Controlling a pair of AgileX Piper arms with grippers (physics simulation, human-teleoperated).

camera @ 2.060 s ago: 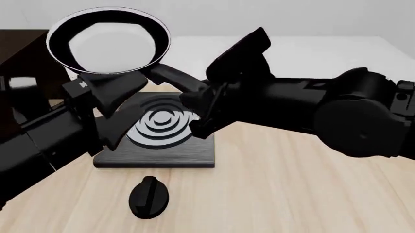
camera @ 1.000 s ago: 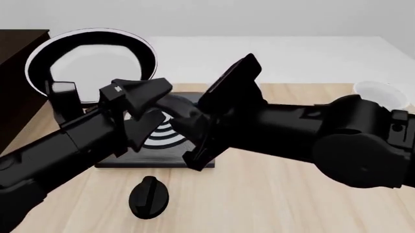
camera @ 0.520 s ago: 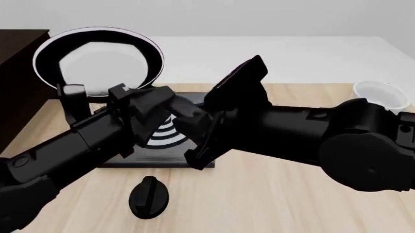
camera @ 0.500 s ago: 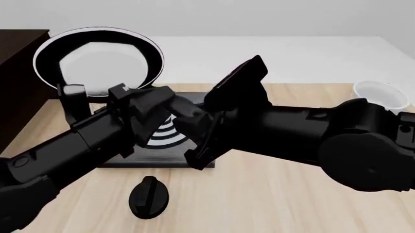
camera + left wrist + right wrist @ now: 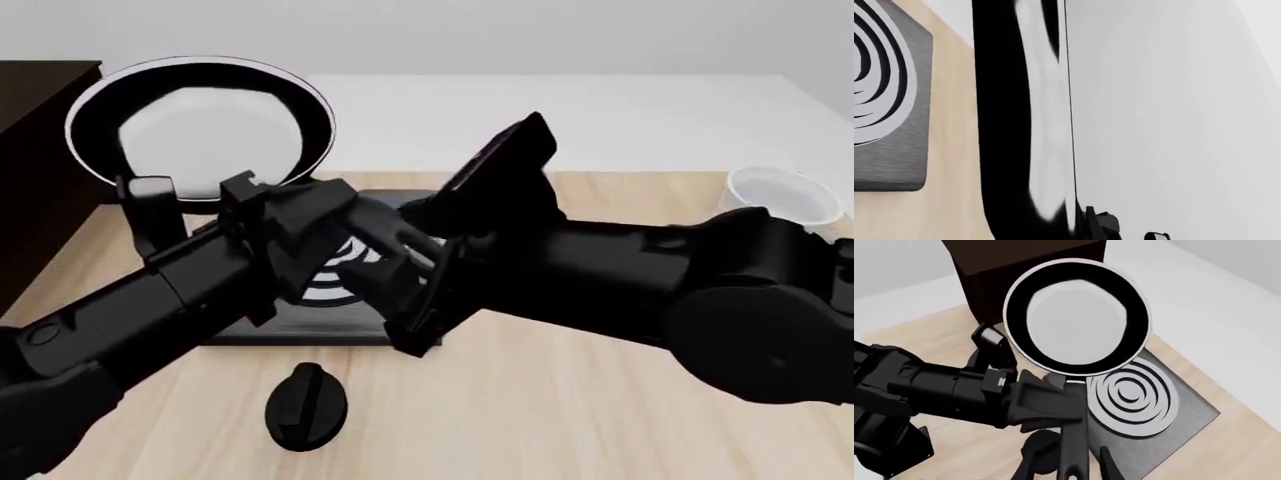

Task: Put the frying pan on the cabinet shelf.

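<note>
The frying pan (image 5: 200, 125) hangs in the air, tilted up on edge, just right of the dark cabinet (image 5: 40, 180). Its slim handle (image 5: 387, 232) runs down and right. My left gripper (image 5: 327, 232) is shut on the handle close to the pan's bowl. My right gripper (image 5: 420, 275) is open, with its fingers on either side of the handle's far end and small gaps showing. The right wrist view shows the pan (image 5: 1077, 322), the handle (image 5: 1074, 440), the left gripper (image 5: 1057, 402) and the cabinet (image 5: 1027, 260). The left wrist view shows the pan (image 5: 1007, 125) edge-on and very near.
The black ringed stove plate (image 5: 334, 305) lies under both grippers, with a black knob (image 5: 307, 405) in front of it. A white bowl (image 5: 781, 195) stands at the far right. The stove plate also shows in the right wrist view (image 5: 1141, 400) and the left wrist view (image 5: 887, 100).
The pan came down and left toward the cabinet. My left gripper moved to the handle and closed on it. My right gripper has just loosened and eased back a little.
</note>
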